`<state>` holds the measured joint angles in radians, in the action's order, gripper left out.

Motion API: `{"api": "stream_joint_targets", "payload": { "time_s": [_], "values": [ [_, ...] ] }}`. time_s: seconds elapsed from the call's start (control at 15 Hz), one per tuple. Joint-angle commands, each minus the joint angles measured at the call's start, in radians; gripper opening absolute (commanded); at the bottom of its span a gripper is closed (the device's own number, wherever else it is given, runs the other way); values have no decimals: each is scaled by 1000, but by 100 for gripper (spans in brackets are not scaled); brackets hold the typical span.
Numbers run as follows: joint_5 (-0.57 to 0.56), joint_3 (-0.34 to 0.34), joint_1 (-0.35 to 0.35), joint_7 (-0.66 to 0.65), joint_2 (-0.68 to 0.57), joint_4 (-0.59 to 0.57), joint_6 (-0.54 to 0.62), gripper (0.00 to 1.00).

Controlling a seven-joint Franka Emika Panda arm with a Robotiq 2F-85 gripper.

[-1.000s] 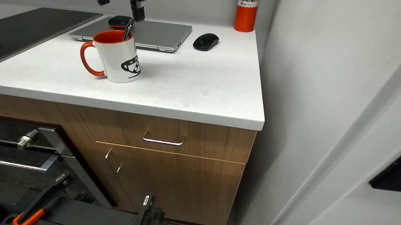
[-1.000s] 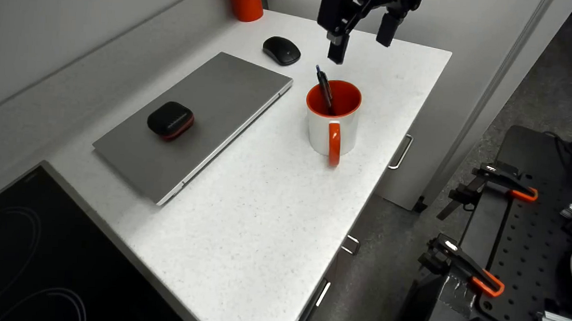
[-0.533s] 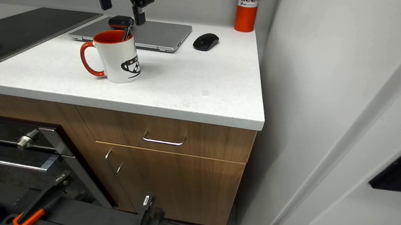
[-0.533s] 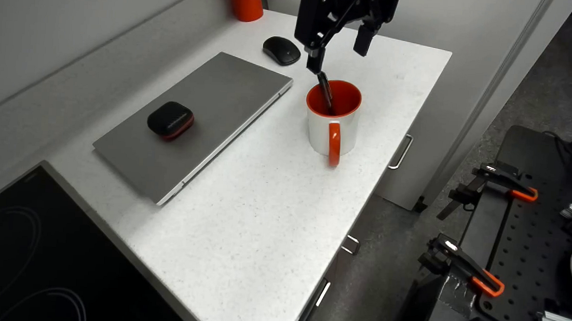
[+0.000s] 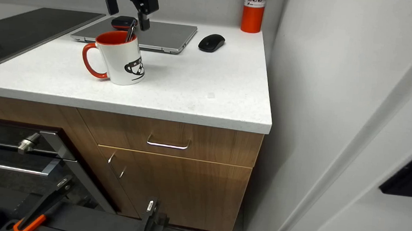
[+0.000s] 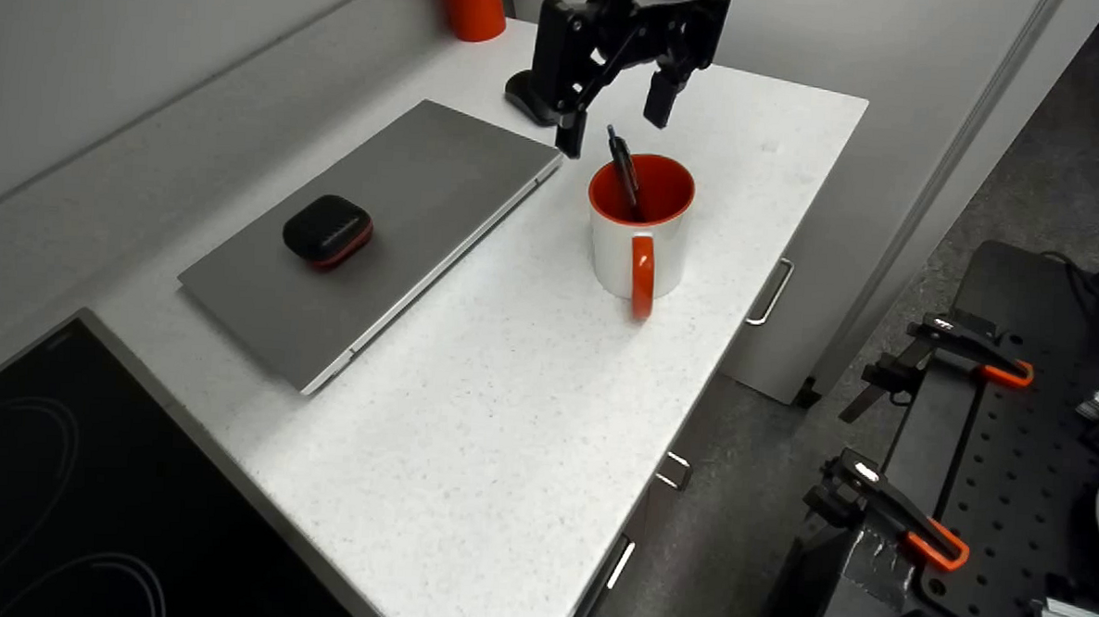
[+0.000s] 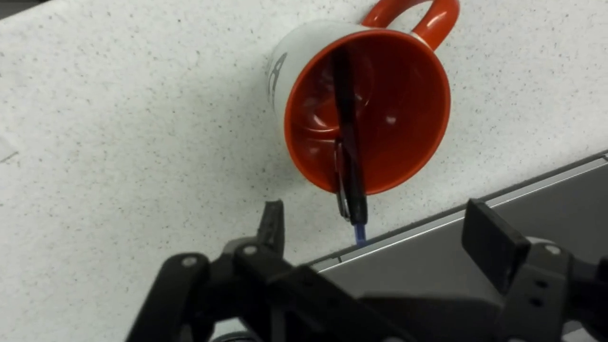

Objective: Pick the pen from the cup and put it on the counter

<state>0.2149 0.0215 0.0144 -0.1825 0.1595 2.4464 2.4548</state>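
Note:
The white mug with red handle and rim stands upright on the counter; it shows in both exterior views (image 5: pixel 117 64) (image 6: pixel 615 260) and in the wrist view (image 7: pixel 294 61). The dark pen (image 5: pixel 130 33) (image 6: pixel 623 168) leans in the mug, its blue-tipped upper end above the rim. In the wrist view the pen (image 7: pixel 351 175) points between the fingers. My gripper (image 5: pixel 128 18) (image 6: pixel 613 133) (image 7: pixel 373 211) is open and empty above the mug's laptop side, one finger on each side of the pen's line, touching neither. The white counter (image 5: pixel 200 86) (image 6: pixel 471 416) (image 7: pixel 166 142) lies below.
A closed grey laptop (image 5: pixel 170 35) (image 6: pixel 405 209) (image 7: pixel 427 266) lies beside the mug, with a black-and-red case (image 5: pixel 123 22) (image 6: pixel 328 229) on it. A black mouse (image 5: pixel 211 42) (image 6: pixel 524 96), a red cylinder (image 5: pixel 252 20) (image 6: pixel 473 7) and a black cooktop (image 5: pixel 23 30) (image 6: pixel 31 490) are around.
My gripper has come down and shifted toward the laptop, so its fingers now lie on either side of the pen's upper end. The pen and mug have not moved.

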Motion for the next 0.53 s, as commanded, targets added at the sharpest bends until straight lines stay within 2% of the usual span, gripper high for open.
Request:
{"api": "stream_joint_targets", "payload": {
  "time_s": [0.0,0.47],
  "values": [
    [58,-7,12,31,-37,-34,14,65],
    [69,-6,9,37,-54,-43,17,10]
  ]
}}
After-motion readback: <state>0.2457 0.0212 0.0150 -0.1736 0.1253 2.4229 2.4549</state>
